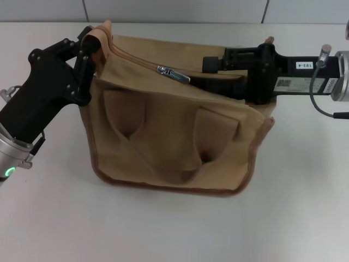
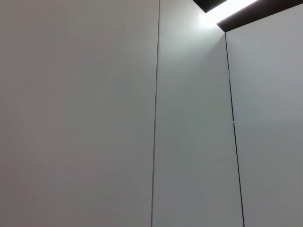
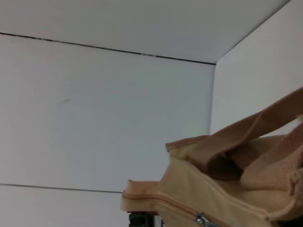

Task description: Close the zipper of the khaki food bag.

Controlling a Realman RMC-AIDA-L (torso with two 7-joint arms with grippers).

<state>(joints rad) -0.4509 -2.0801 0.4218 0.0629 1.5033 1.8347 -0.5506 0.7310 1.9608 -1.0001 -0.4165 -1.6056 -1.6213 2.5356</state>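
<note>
The khaki food bag (image 1: 169, 136) lies on the white table with its top edge facing away from me. The zipper (image 1: 139, 57) runs from the bag's far left corner to a silver slider with its pull tab (image 1: 173, 73) near the middle of the top. My left gripper (image 1: 87, 49) is shut on the bag's far left corner tab. My right gripper (image 1: 202, 73) reaches in from the right, just right of the pull tab's end and over the bag's top edge. The right wrist view shows the bag (image 3: 213, 189), a handle (image 3: 246, 137) and the slider (image 3: 203, 220).
The white table (image 1: 174, 229) stretches in front of and to both sides of the bag. A tiled wall (image 1: 174, 10) runs behind it. The left wrist view shows pale wall panels (image 2: 94, 118) and a bright ceiling light. A cable (image 1: 319, 106) loops off my right arm.
</note>
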